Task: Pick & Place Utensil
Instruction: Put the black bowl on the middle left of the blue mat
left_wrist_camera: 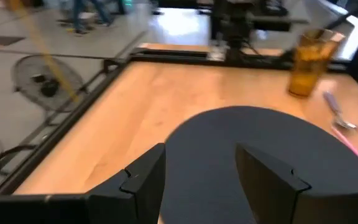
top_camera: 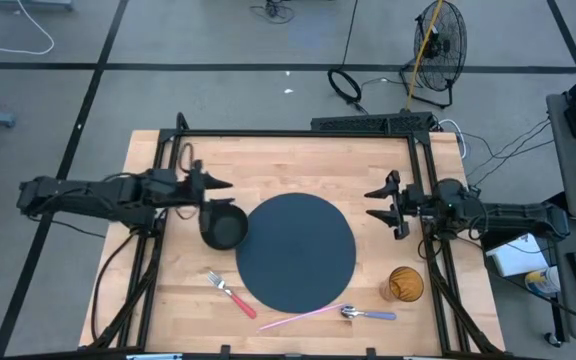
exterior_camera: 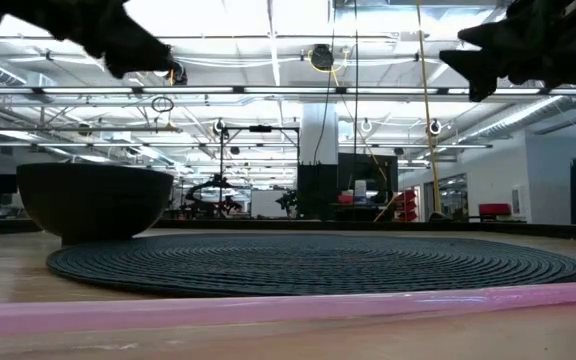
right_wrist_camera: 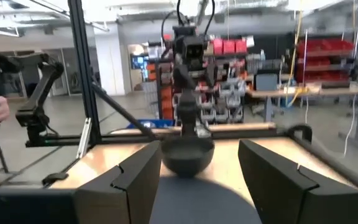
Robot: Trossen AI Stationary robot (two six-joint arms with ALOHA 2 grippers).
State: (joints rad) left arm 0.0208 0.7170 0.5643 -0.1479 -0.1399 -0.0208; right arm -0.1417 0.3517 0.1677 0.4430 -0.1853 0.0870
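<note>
High view: pink-handled metal fork lies diagonal, nearer wide-open empty left gripper, while blue-handled spoon is nearer open right gripper.

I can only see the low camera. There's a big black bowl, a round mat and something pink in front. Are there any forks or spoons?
Observer: Yes, a fork with a red handle lies on the table near the mat.
Operator: And a spoon?
Observer: A spoon lies by the pink straw's end.
Operator: Anything else?
Observer: An amber cup stands near the spoon.
Operator: Are the claws holding stuff?
Observer: No, the left gripper and right gripper are open and empty.
</note>
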